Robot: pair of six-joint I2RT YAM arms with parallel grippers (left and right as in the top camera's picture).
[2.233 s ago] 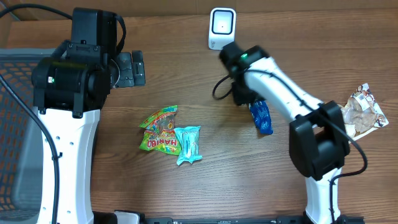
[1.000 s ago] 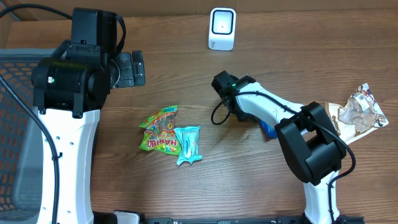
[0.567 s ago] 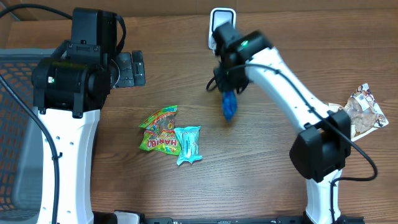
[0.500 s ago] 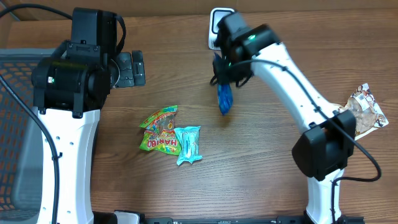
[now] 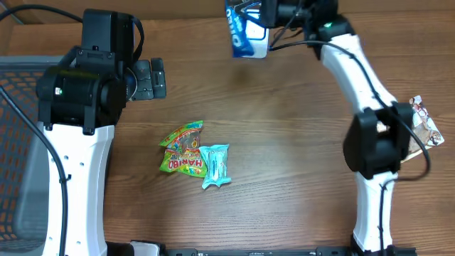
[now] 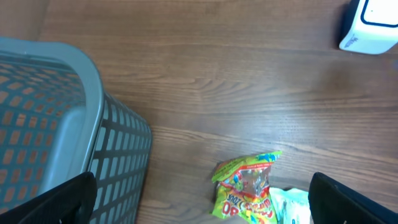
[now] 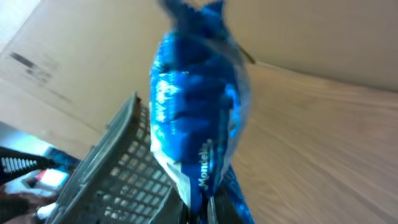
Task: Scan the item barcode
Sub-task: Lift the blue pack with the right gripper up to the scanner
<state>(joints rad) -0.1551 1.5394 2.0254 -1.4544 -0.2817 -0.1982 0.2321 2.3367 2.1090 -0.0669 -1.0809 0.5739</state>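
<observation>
Over scanner point(image 6: 370, 25), blue packet point(image 5: 240, 32) (lengthwise fore-aft)

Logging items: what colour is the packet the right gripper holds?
The packet is blue with white print, clearest in the right wrist view.

- The snack packet point(image 7: 196, 118) is bright blue with white letters.
- The scanner point(image 6: 373, 28) is white.
- The basket point(image 6: 56, 124) is grey, with a grid of holes.
- The sweet bag point(image 5: 181, 148) is green, yellow and red.
- The table point(image 5: 284, 178) is brown wood.
</observation>
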